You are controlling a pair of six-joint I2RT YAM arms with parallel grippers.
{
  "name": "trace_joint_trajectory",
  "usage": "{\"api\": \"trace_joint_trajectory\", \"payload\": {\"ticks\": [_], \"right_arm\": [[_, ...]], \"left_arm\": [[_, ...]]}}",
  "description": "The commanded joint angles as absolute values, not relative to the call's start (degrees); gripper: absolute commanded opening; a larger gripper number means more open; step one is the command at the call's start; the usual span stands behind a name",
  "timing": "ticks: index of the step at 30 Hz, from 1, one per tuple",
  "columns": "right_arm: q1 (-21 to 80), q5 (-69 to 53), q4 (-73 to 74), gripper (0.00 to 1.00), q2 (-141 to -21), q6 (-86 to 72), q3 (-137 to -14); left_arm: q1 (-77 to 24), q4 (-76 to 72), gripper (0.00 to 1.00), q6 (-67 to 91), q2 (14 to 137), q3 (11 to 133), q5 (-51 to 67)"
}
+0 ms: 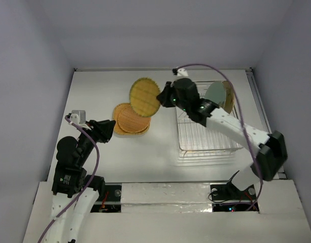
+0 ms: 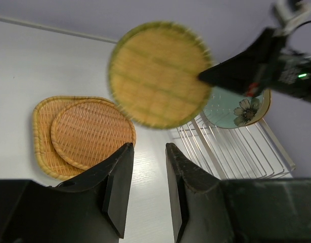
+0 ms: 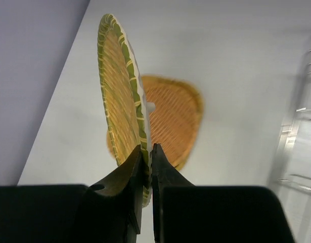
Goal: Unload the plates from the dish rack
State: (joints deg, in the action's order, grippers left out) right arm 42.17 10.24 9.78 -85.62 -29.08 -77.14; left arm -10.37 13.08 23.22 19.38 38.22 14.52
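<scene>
My right gripper (image 1: 163,97) is shut on the rim of the round yellowish plate (image 1: 144,96), holding it on edge in the air, left of the dish rack (image 1: 206,132). From the right wrist, the jaws (image 3: 147,149) pinch the green-edged rim of that plate (image 3: 117,96). The orange woven plate (image 1: 130,120) lies flat on the table below it. A pale green plate (image 1: 215,93) and a tan plate (image 1: 228,95) stand at the rack's far end. My left gripper (image 2: 148,147) is open and empty, low over the table beside the orange plate (image 2: 82,134).
White side walls close in the table on the left and right. The rack (image 2: 236,152) lies well to the right of my left gripper. My right arm (image 1: 231,126) stretches across the rack from the near right.
</scene>
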Motion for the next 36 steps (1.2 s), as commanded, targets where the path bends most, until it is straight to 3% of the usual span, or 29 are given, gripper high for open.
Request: {"api": "trace_joint_trajectory", "payload": {"ticks": [1, 10, 17, 19, 30, 34, 35, 36], "right_arm": [[43.9, 3.1, -3.5, 0.00, -92.1, -38.6, -79.6], [43.9, -2.5, -15.2, 0.00, -103.7, -50.5, -73.9], [43.9, -4.2, -12.7, 0.31, -109.0, -49.5, -74.2], [44.4, -4.1, -11.5, 0.35, -109.9, -48.3, -74.4], [44.4, 3.5, -3.3, 0.80, -105.4, -42.0, -71.7], [44.4, 9.5, -0.1, 0.84, -102.3, -39.1, -71.5], [44.4, 10.7, 2.6, 0.83, -100.9, -38.7, -71.4], [43.3, 12.3, 3.2, 0.74, -100.3, -38.4, -71.4]], "left_arm": [[-10.0, 10.5, 0.29, 23.6, 19.1, 38.0, 14.3], [-10.0, 10.5, 0.30, 23.6, 19.2, 37.9, 14.7], [-10.0, 10.4, 0.30, 23.6, 19.2, 37.9, 14.8], [-10.0, 10.4, 0.30, 23.6, 19.2, 38.0, 14.8], [-10.0, 10.3, 0.30, 23.6, 19.0, 37.8, 14.8], [-10.0, 10.4, 0.30, 23.6, 19.0, 37.9, 14.8], [-10.0, 10.4, 0.30, 23.6, 19.0, 38.0, 14.9], [-10.0, 10.4, 0.30, 23.6, 19.0, 37.9, 14.9]]}}
